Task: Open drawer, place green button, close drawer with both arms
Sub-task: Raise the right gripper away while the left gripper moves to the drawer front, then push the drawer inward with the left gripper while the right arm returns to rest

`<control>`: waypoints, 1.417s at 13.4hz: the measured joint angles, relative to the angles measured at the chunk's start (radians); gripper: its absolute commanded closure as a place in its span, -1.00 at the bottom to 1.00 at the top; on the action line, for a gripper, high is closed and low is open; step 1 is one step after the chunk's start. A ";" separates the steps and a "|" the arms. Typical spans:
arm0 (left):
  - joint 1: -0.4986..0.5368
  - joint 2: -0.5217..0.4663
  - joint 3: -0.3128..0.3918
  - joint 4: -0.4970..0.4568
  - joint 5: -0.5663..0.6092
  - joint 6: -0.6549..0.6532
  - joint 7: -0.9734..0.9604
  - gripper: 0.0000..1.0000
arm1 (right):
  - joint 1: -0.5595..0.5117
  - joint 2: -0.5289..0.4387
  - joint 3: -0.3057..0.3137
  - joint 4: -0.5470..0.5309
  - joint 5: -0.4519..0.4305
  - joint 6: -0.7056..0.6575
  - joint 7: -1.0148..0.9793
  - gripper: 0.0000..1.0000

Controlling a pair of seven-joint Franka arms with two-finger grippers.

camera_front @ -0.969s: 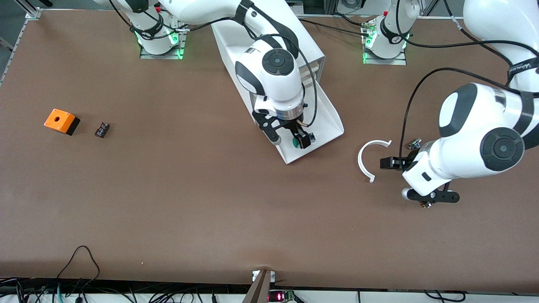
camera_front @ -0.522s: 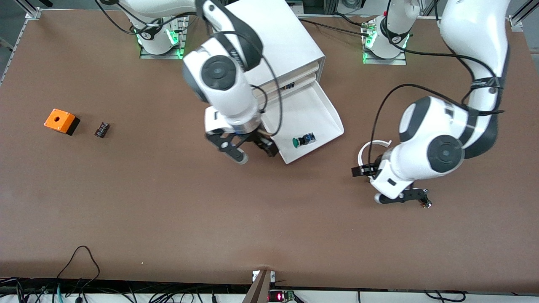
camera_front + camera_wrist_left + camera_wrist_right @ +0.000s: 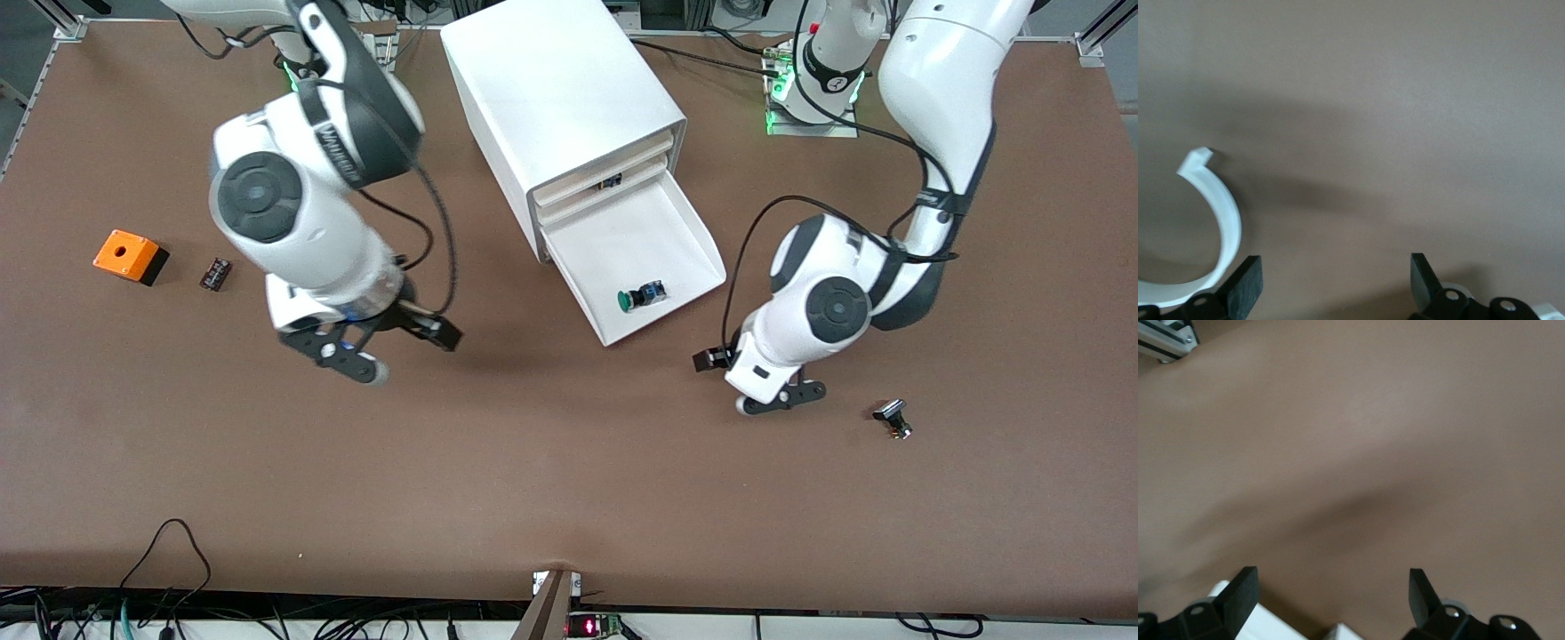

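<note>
Because the button [image 3: 642,296] already lies on the floor of the pulled-out drawer [image 3: 693,240], near its front lip and clear of the cabinet [image 3: 551,80], placing looks done and only the closing push remains. With nothing left to carry, the right gripper [image 3: 391,342] hangs over bare table toward the right arm's end, fingers spread and empty. Fingers equally parted and holding nothing, the left gripper [image 3: 1336,283] hovers low over the table by a white curved piece [image 3: 1221,213], just off the drawer's front corner, probably lining up to shove the front panel home
</note>
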 measured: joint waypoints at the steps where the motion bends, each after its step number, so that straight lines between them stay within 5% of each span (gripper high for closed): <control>1: -0.013 0.000 -0.001 -0.035 0.013 0.042 -0.044 -0.95 | -0.020 -0.033 -0.018 -0.040 0.000 -0.002 -0.086 -1.00; 7: -0.069 -0.011 -0.011 -0.157 0.025 0.142 -0.171 -0.96 | -0.113 -0.210 -0.065 -0.223 0.001 -0.022 -0.314 -1.00; 19: -0.052 -0.032 -0.123 -0.193 -0.135 0.049 -0.189 -0.96 | -0.280 -0.616 -0.032 -0.548 -0.002 -0.087 -0.478 -1.00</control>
